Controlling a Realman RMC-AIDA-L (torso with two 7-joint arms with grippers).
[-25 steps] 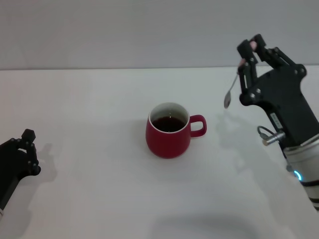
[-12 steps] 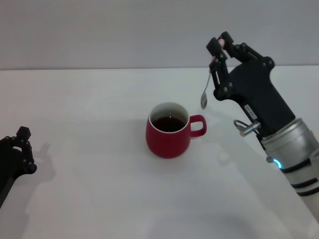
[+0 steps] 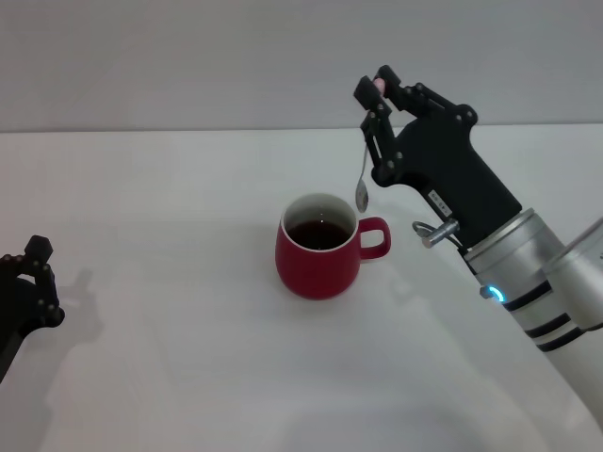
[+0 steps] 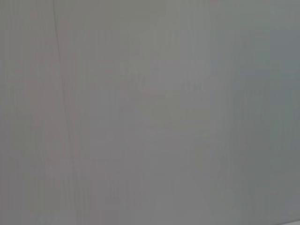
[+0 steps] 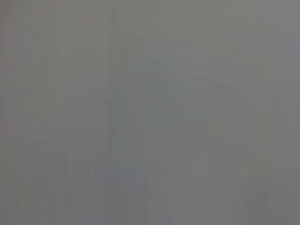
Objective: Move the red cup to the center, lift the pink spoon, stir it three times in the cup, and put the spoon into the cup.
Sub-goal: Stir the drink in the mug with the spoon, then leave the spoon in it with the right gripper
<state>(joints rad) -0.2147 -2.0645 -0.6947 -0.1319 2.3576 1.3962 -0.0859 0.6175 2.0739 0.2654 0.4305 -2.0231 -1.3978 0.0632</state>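
Cup: your red cup (image 3: 318,247) stands upright on the white surface (image 3: 170,207), about in the middle of the stretch you see from the head camera. Its loop handle points toward the robot's right, and a dark liquid fills the white inside to a little under the rim.

Spoon: the pink spoon (image 3: 363,169) hangs nearly straight down in the air, pink handle end up, greyish bowl down. The bowl sits just above the cup's rim on the handle side — you can see it is not dipped in the liquid and not touching the cup.

Right end effector: your right end effector (image 3: 376,91) is clenched on the spoon, pinching the very top of the pink handle between its fingertips. It hovers above and a little behind the cup, toward the robot's right, with its black body and silver forearm slanting down to the lower right of the head view.

Left end effector: your left end effector (image 3: 36,278) sits low at the robot's left edge of the surface, well apart from the cup. Its black knuckles show at the frame's edge, and it is clenched; nothing is seen in it.

Wrist cameras: both wrist views give you only a flat grey field — no cup, no spoon and no fingers can be made out there.

Shadows: soft shadows lie on the surface beside the left end effector and to the right of the cup.
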